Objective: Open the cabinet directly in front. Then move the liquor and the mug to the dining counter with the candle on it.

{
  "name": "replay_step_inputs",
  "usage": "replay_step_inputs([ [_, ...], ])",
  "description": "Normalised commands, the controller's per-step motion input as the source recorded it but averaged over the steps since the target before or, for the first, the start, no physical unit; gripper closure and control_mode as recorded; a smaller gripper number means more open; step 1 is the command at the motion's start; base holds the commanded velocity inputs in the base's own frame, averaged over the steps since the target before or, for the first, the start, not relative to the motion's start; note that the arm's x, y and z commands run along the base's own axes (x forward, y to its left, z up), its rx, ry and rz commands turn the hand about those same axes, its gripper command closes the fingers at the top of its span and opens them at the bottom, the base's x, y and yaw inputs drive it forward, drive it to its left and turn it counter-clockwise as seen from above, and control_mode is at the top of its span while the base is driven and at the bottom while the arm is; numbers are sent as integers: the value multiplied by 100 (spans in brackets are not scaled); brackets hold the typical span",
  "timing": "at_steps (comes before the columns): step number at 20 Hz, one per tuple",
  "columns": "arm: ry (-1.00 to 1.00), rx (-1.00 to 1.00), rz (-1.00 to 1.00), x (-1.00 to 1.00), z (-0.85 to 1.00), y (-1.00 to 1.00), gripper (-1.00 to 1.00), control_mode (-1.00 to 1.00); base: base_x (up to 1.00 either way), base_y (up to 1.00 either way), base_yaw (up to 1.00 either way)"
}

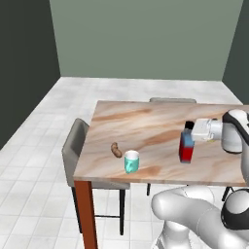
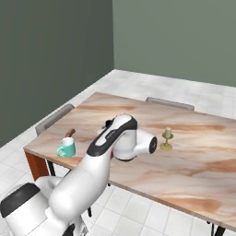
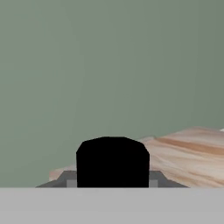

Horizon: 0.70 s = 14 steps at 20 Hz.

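The gripper [image 1: 190,132] is closed on the liquor [image 1: 186,146], whose red base rests on the dining counter [image 1: 146,121]; the black cap [image 3: 112,162] sits between the fingers. The mug [image 1: 131,161] stands near the counter's front edge, just beside a small brown lumpy item [image 1: 115,150]. The candle [image 2: 167,138] stands further along the top. Grey chairs [image 1: 76,146] flank the counter.

Dining counter [image 1: 146,121] w/ mug [image 1: 131,161], liquor [image 1: 186,147], candle [image 2: 167,138], brown lump [image 1: 116,150].

I see grey-green walls [image 1: 146,39], a pale tiled floor [image 1: 44,146], and grey chairs [image 1: 73,151] at left and far sides.
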Motion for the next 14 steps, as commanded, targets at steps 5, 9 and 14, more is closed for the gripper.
replay_step_inputs([
  [5,0,0,0,9,-17,0,100,-100,0,0,0],
  [9,0,0,0,10,-16,1,100,-100,0,0,0],
  [14,0,0,0,11,-18,0,100,-100,0,0,0],
])
